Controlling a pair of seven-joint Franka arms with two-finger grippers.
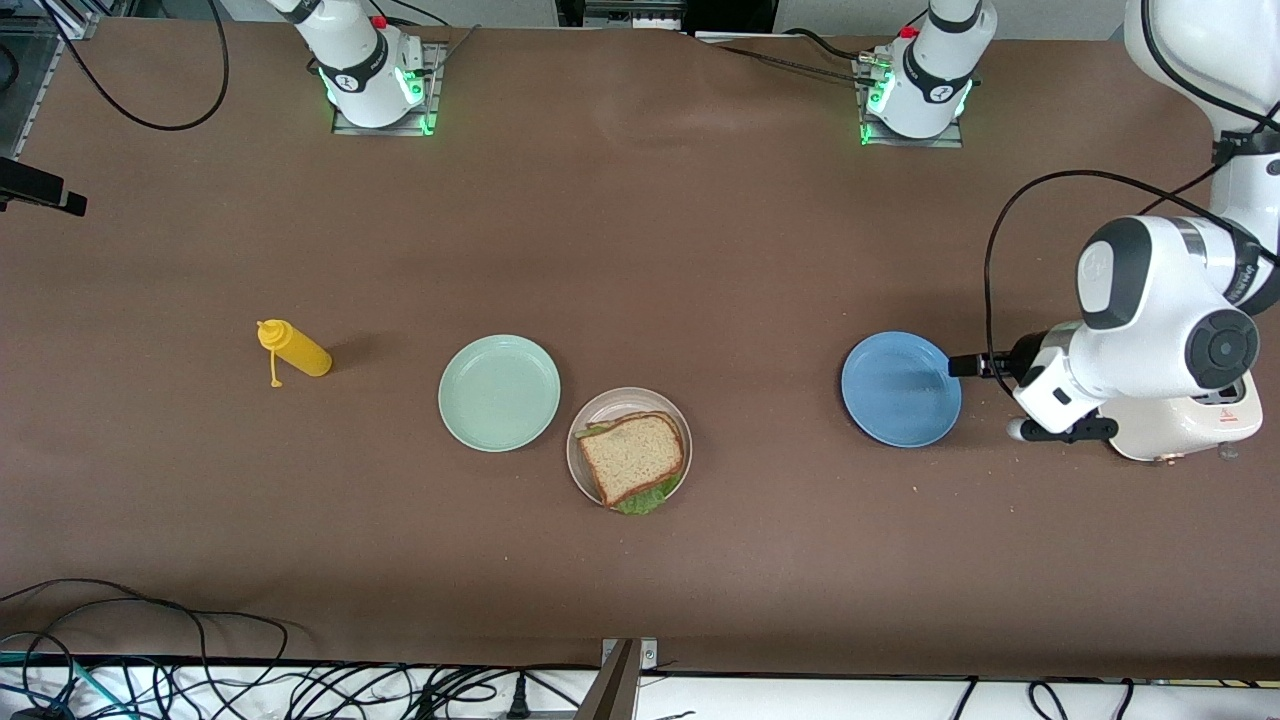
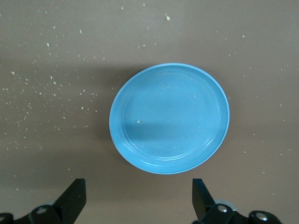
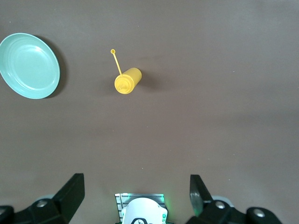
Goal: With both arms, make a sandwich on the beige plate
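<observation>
- My left gripper point(image 2: 138, 201): fingers spread wide, holding nothing; it shows along the bottom edge of the left wrist view, hanging over bare table just beside the blue plate point(image 2: 169, 118).
- In the front view my left arm point(image 1: 1160, 320) fills the right edge of the frame; gripper itself in plain view there, fingers towards the blue plate.
- White appliance point(image 1: 1190, 425) sits under that arm at the right edge, partly covered.
- My right gripper point(image 3: 138, 196): fingers also wide apart, holding nothing, bottom edge of the right wrist view, high over table; its base point(image 3: 141, 210) shows between the fingers. Just seen at the far left edge of the front view.
- Yellow squeeze bottle point(image 3: 127, 80) upright, cap strap sticking out; centre-left in the front view.
- Mint-green plate point(image 1: 499, 392) left of frame centre, bare.
- Beige plate point(image 1: 585, 470) just beside the mint one, lower centre of frame, nearer the front camera.
- Sandwich point(image 1: 632, 457) lies on the beige plate, top slice up, lettuce poking out at the lower edge.
- Crumbs scattered on the table around the blue plate.
</observation>
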